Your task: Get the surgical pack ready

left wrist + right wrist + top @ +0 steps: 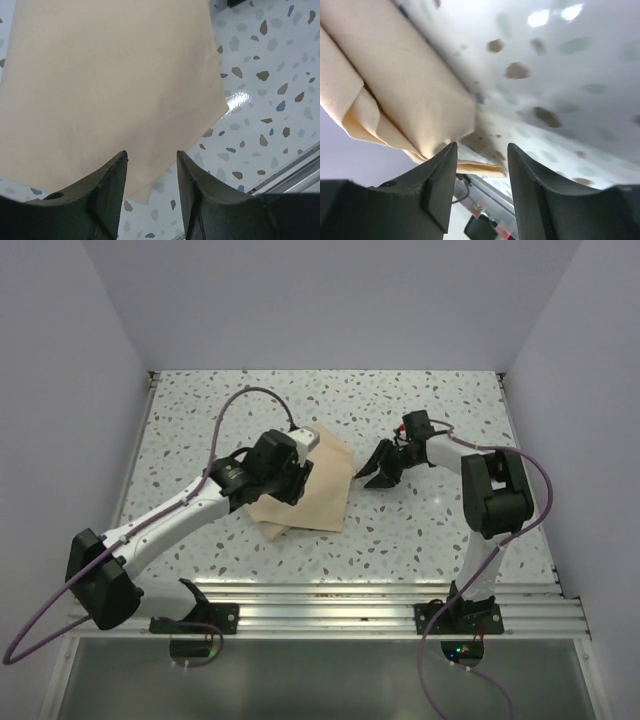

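The surgical pack [315, 490] is a folded tan cloth bundle lying flat on the speckled table, left of centre. My left gripper [292, 483] hovers over its left part, jaws open with nothing between them; the tan cloth [110, 85] fills most of the left wrist view beyond the fingertips [120, 165]. My right gripper [376, 472] sits just off the bundle's right edge, jaws open and empty. Folded cloth layers [400, 85] lie right in front of the right gripper's left fingertip [447, 155]. No tray, tools or gauze show.
The speckled tabletop [430, 530] is walled in by pale panels at the back and both sides. A metal rail [330, 605] runs along the near edge by the arm bases. A purple cable [240, 405] loops over the left arm.
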Tool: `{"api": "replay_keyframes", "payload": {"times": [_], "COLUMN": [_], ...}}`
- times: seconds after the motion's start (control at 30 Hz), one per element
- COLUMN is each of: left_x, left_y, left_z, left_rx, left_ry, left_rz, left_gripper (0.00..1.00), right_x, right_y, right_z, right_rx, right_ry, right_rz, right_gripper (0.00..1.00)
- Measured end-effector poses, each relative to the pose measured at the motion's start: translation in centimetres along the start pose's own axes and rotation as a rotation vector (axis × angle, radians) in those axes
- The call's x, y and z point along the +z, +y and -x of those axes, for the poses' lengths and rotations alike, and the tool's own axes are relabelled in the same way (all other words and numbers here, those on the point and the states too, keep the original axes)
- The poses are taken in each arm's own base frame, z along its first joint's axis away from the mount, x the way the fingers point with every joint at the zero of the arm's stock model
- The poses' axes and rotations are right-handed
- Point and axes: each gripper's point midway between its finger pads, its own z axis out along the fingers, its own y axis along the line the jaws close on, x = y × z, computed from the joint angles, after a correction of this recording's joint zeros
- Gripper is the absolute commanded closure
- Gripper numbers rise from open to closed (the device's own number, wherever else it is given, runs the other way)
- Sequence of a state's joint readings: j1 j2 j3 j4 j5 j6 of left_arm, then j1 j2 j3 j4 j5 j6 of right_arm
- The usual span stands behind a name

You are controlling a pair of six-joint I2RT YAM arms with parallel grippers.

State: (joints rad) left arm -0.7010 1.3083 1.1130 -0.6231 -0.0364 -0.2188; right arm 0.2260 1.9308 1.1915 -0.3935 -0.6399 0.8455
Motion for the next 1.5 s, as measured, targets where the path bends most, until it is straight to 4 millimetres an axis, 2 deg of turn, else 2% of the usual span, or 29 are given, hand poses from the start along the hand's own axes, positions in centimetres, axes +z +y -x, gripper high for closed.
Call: {"api": "replay_keyframes", "payload": {"times": [0.03, 0.07, 0.13, 0.2, 0.33, 0.43, 0.53, 0.8, 1.03, 1.23, 1.37, 1.47, 1.5], "left_x": [0.6, 1.2, 2.4, 3.4, 4.6, 5.0, 5.3, 5.5, 5.9, 5.7, 5.7, 5.7, 5.8], "left_y": [-0.8, -1.3, -2.3, -2.5, -1.4, -0.5, 0.0, -0.8, -0.2, 0.7, 1.1, 1.3, 1.3], "left_z": [-0.3, -0.7, -1.7, -3.1, -4.9, -5.3, -5.6, -6.5, -8.3, -8.6, -8.5, -8.4, -8.5], "left_rx": [0.04, 0.071, 0.131, 0.177, 0.226, 0.244, 0.255, 0.265, 0.275, 0.273, 0.279, 0.285, 0.287], "left_ry": [0.016, 0.036, 0.082, 0.13, 0.199, 0.215, 0.23, 0.239, 0.283, 0.283, 0.276, 0.276, 0.277], "left_rz": [0.019, 0.038, 0.078, 0.128, 0.226, 0.286, 0.313, 0.305, 0.33, 0.377, 0.4, 0.415, 0.418], "left_gripper": [0.51, 0.5, 0.47, 0.46, 0.44, 0.41, 0.37, 0.37, 0.38, 0.49, 0.58, 0.66, 0.72], "right_x": [-0.7, -1.3, -2.6, -4.0, -5.9, -7.0, -7.4, -7.3, -6.1, -4.5, -4.1, -4.0, -3.9], "right_y": [-0.6, -1.3, -3.3, -5.3, -6.7, -6.7, -6.6, -6.7, -5.4, -3.9, -3.4, -3.4, -3.4], "right_z": [0.7, 1.4, 2.0, 1.8, -1.4, -4.1, -5.7, -6.7, -8.1, -9.8, -10.0, -9.9, -9.9], "right_rx": [-0.007, -0.006, -0.002, -0.004, -0.054, -0.084, -0.094, -0.106, -0.156, -0.198, -0.203, -0.196, -0.195], "right_ry": [-0.011, -0.022, -0.03, -0.034, -0.018, -0.004, 0.005, 0.018, 0.046, 0.081, 0.082, 0.081, 0.081], "right_rz": [-0.006, -0.013, -0.045, -0.083, -0.107, -0.083, -0.059, -0.057, -0.047, -0.035, -0.026, -0.027, -0.027], "right_gripper": [0.45, 0.35, 0.26, 0.24, 0.23, 0.22, 0.22, 0.21, 0.21, 0.21, 0.21, 0.21, 0.22]}}
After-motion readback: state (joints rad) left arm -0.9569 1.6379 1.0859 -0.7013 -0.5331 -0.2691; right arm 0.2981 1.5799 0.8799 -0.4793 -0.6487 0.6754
